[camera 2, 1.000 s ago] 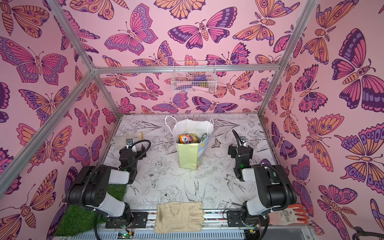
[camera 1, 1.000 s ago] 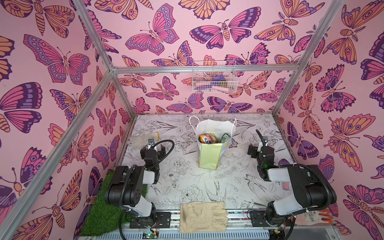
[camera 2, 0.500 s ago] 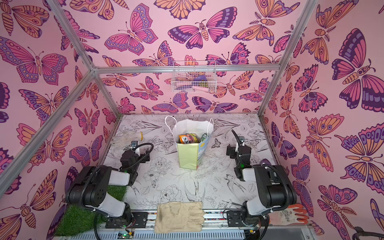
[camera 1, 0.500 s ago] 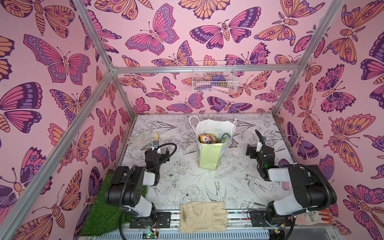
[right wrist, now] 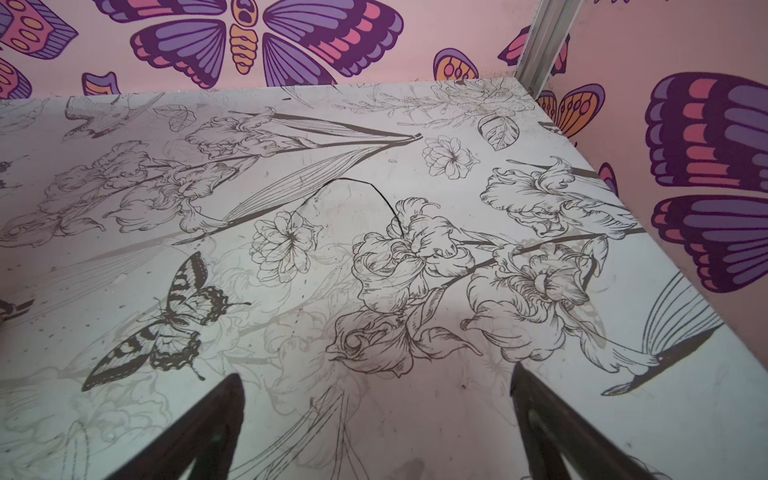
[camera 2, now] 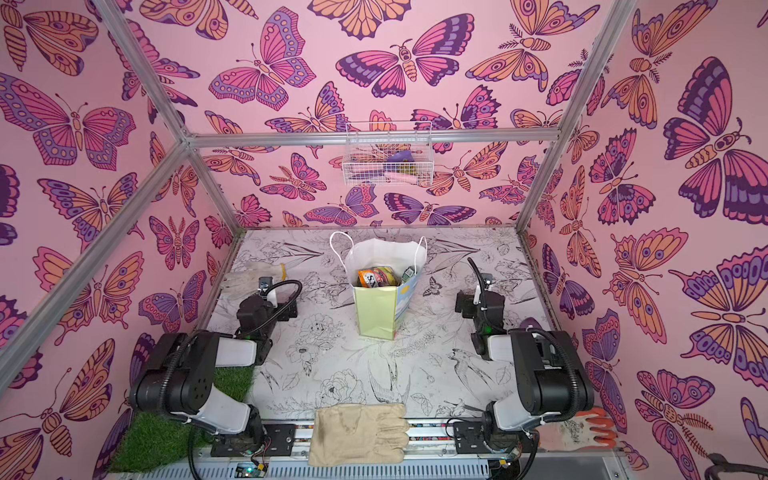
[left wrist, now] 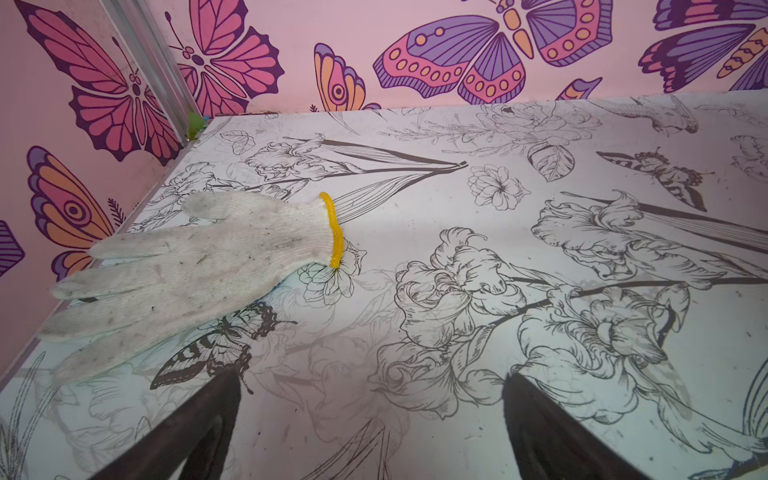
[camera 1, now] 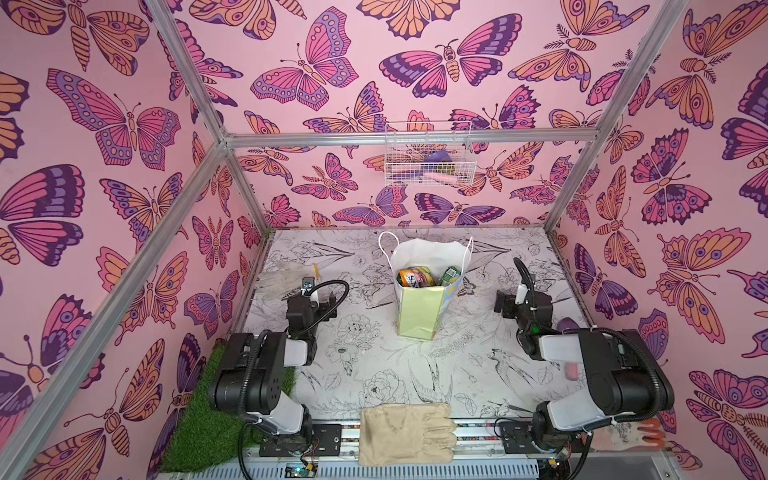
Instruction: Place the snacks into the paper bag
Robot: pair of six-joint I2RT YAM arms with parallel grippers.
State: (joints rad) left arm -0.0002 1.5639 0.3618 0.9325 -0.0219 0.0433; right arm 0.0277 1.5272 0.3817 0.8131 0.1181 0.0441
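Apparently done: snacks [camera 1: 415,277] inside bag [camera 1: 417,309], none seen beside bag. Left gripper [left wrist: 372,382], right gripper [right wrist: 376,378] spread, empty, well apart from bag.

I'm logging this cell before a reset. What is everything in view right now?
paper bag: one, white with a pale yellow-green side, upright mid-table
snacks: at least two showing, orange and green, inside the bag
knit glove: one, white with a yellow cuff, flat at the table's far left
fabric glove: one, beige, front edge between the arm bases
coated glove: one, orange and white, front right corner
wire basket: one, white, on the back wall, contents unclear
grass mat: one, green, front left
table: one, white with black flower drawings
left gripper: open, empty, near the knit glove
right gripper: open, empty, right of the bag
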